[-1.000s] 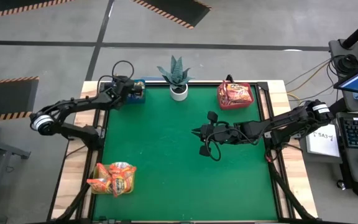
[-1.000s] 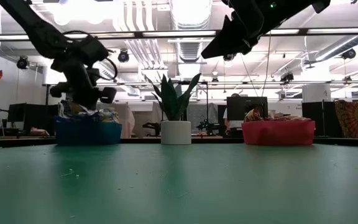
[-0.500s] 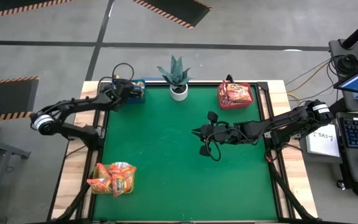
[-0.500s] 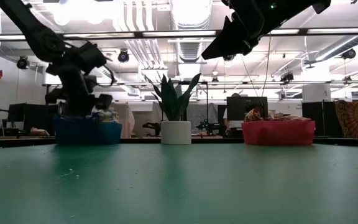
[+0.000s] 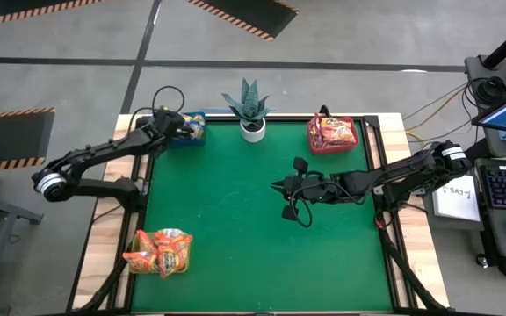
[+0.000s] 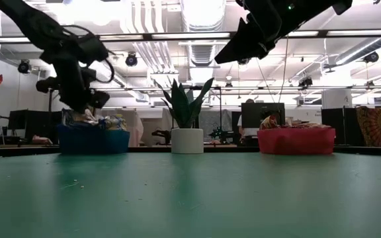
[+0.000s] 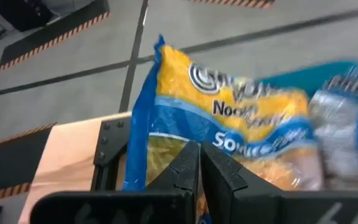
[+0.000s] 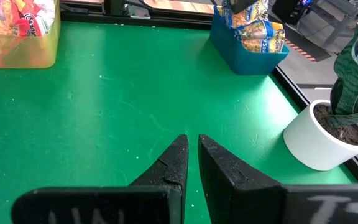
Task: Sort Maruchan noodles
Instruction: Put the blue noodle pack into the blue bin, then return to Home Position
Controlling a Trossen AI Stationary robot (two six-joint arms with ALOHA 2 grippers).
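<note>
Evidently colours go by bin: the left gripper [image 7: 196, 163], jaws clenched empty, hovers over the blue bin [image 5: 190, 129] holding yellow, blue-edged Maruchan noodles [image 7: 229, 124]. The right gripper [image 5: 277, 187] waits mid-table, jaws closed on nothing.

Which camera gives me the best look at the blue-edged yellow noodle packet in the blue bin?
Left wrist view: the blue-edged yellow packet fills the frame. High view shows only a speck in the blue bin; low view its top edge; right wrist view, small and distant.
</note>
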